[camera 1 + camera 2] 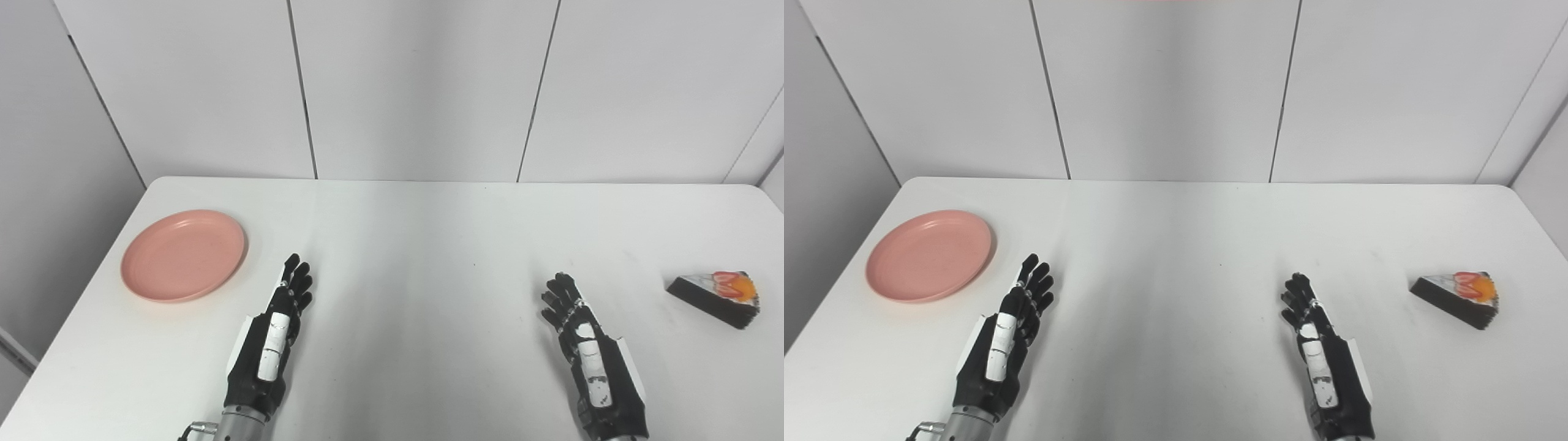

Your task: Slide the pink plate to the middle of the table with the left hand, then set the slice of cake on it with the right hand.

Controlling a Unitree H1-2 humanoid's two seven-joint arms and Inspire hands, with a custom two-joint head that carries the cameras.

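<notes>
The pink plate (184,254) lies flat near the table's left edge. The slice of cake (716,297), dark with white icing and red and orange fruit on top, sits near the right edge. My left hand (272,337) rests open and empty on the table, just right of and nearer than the plate, fingers straight and pointing away. My right hand (585,346) rests open and empty, left of the cake with a clear gap between them.
The white table (416,245) has rounded far corners and ends at grey wall panels behind. Its left edge runs close to the plate, and its right edge lies just past the cake.
</notes>
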